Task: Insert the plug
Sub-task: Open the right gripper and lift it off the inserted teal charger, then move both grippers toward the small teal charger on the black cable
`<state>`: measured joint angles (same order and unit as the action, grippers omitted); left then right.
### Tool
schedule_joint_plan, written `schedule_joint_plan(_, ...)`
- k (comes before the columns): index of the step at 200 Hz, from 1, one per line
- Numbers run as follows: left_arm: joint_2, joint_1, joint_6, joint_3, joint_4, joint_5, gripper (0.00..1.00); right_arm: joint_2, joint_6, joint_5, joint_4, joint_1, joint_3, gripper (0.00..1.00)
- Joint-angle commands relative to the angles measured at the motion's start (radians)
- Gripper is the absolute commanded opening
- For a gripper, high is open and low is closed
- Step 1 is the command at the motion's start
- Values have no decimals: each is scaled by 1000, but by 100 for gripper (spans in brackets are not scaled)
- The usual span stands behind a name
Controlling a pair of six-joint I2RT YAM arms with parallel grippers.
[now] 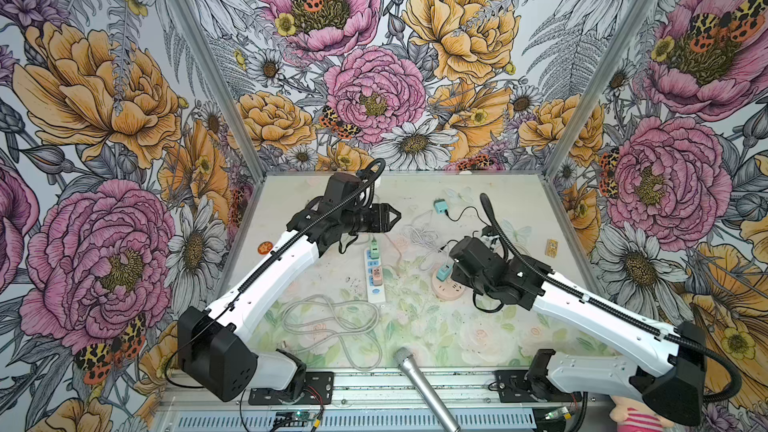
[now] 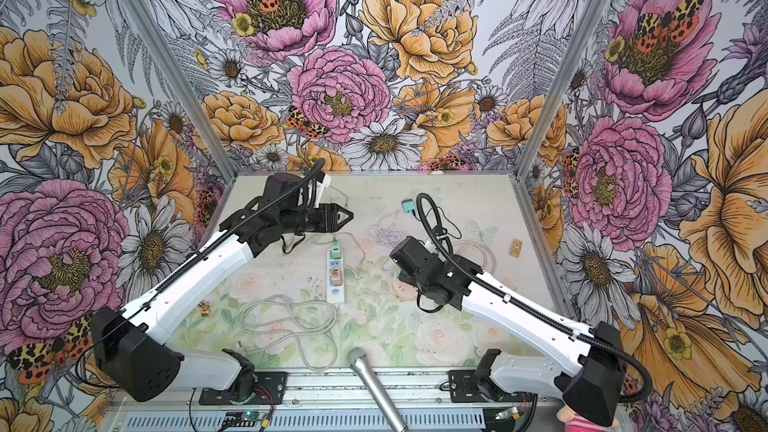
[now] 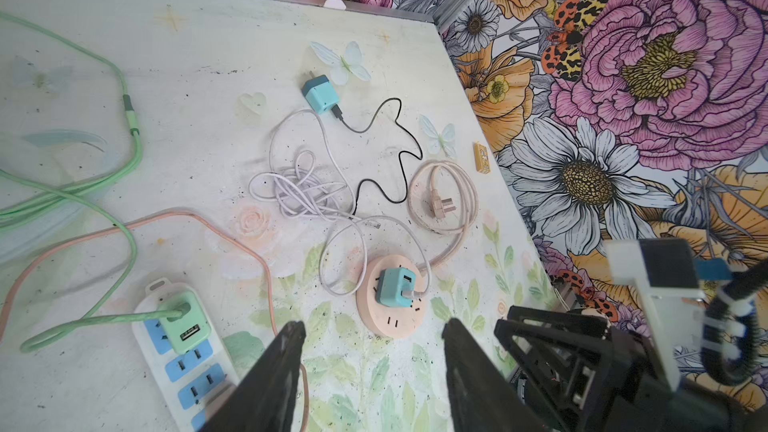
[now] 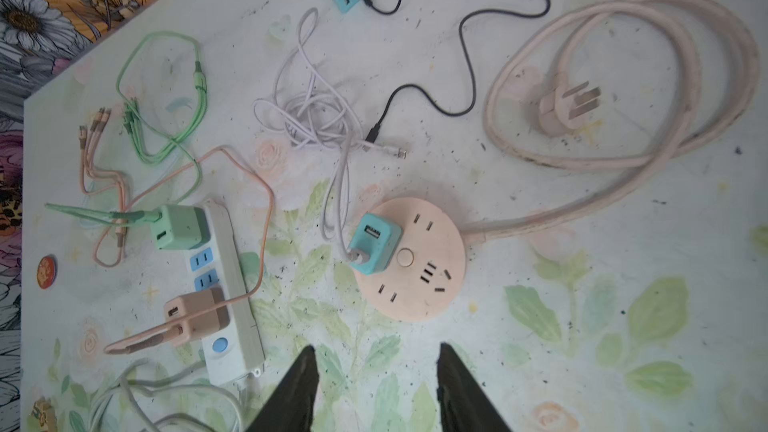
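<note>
Left end effector (image 1: 392, 218): jaws partly apart, empty; we see it level, well above the surface (image 1: 478, 326), pointing toward the middle.
Left arm pose: reaches in from the near-left base, wrist high over the far end of the strip.
Power strip (image 4: 243, 342): green charger (image 4: 178, 228) and pink charger (image 4: 195, 315) both seated.
Round socket (image 4: 440, 243): teal plug (image 4: 374, 249) seated in it, white cable attached.
Progress: we judge this insertion done.
Loose teal plug (image 3: 319, 94): on its side at the far part of the surface, prongs bare, black cable attached, well apart from both sockets. If this is the target, pick-up and insertion are left; we can't tell.
Right end effector (image 4: 376, 388): jaws partly apart, empty, hovers near the round socket, touching nothing.
Right arm pose: reaches in from the near-right base, wrist tipped down over the socket, which hides the jaws in both top views.
</note>
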<state>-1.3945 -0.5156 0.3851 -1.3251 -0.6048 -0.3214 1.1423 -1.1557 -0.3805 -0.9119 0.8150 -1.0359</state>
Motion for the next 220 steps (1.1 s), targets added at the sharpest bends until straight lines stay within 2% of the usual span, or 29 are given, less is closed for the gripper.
schedule_joint_plan(1, -48, -27, -27, -55, -34, 47, 56, -36, 189, 28, -37, -108, -26, 48)
schedule_joint_plan(49, -240, -73, -42, -228, -76, 47, 56, 33, 467, 204, -41, -470, -150, 53)
schedule_joint_plan(86, -498, -81, -56, -452, -88, 21, 55, 189, 554, 317, -35, -664, -231, 53)
schedule_joint_plan(118, -753, -82, -74, -757, -178, 73, 55, 289, 622, 338, -14, -708, -306, 53)
schedule_joint_plan(152, -1052, -85, -27, -1153, -334, 249, 55, 343, 650, 387, 68, -738, -315, 53)
schedule_joint_plan(194, -1248, -95, 28, -1358, -328, 247, 55, 460, 658, 458, 191, -751, -314, 53)
schedule_joint_plan(220, -1262, -93, 31, -1363, -311, 237, 55, 561, 599, 533, 296, -748, -303, 52)
